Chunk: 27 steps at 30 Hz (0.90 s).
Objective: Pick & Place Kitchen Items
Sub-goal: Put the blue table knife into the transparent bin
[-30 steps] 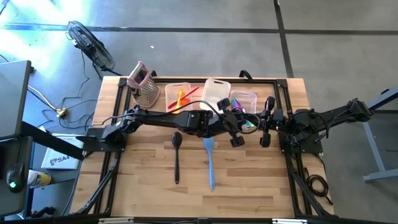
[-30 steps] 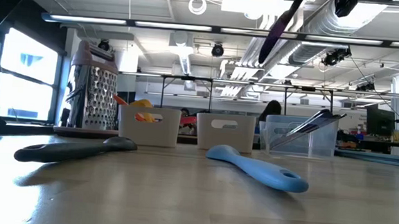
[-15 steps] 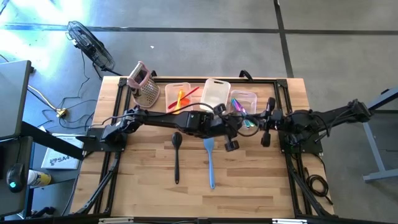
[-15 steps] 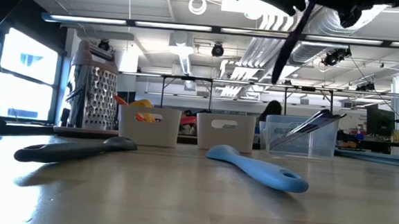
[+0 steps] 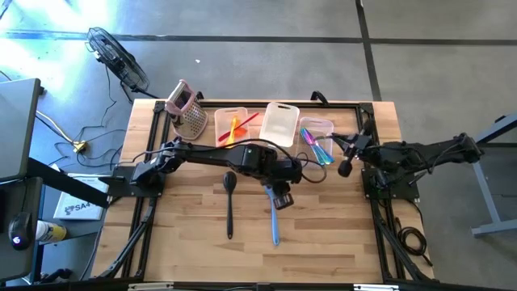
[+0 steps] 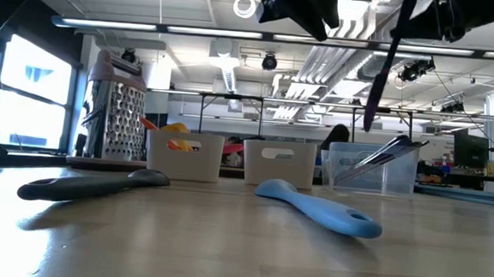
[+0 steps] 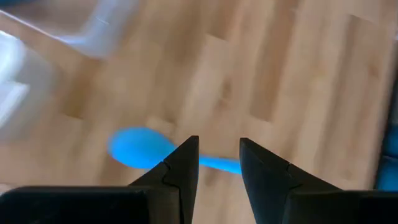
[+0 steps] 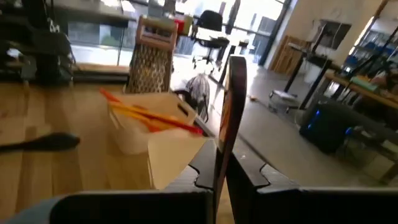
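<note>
The left hand (image 5: 280, 200), fingers parted and empty, hovers over the blue spatula (image 5: 272, 212). Beyond the spatula, the right hand (image 5: 349, 145) pinches a dark utensil (image 6: 385, 65).

Three bins stand in a row along the back of the bench (image 5: 186, 242): the left bin (image 5: 231, 126), the middle bin (image 5: 279, 123) and the right bin (image 5: 318, 134) (utensils lie in the outer two). A grater (image 5: 187, 111) stands left of them. Nearer the front, a spoon (image 5: 229, 202) lies left of a spatula (image 5: 273, 217), apart.
</note>
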### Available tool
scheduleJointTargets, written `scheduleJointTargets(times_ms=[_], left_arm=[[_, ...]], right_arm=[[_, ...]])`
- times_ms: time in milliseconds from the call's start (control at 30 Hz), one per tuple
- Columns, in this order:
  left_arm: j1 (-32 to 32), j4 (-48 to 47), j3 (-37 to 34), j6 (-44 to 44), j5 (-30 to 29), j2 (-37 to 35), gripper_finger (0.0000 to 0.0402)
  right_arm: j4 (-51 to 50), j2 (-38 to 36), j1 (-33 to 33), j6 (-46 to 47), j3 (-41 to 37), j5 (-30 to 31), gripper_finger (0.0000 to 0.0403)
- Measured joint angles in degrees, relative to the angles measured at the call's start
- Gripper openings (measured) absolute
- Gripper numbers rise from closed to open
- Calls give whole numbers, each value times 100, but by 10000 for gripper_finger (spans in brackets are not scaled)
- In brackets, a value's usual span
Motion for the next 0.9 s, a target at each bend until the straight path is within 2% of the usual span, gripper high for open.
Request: scheduleJointTargets(times_ms=[100,200,533,900], left_arm=[[0,0,0,-101,526,0,112],[-25,71,0,-118,780,0,112],[-152,270,0,-286,738,0,112],[-333,281,0,-701,667,0,112]], right_arm=[[-502,54,-299,451,0,-363,6],[-715,167,-675,750,0,-635,6],[-558,473,-1698,754,-6,-1703,8],[284,1008,-2486,319,-4,-2579,6]])
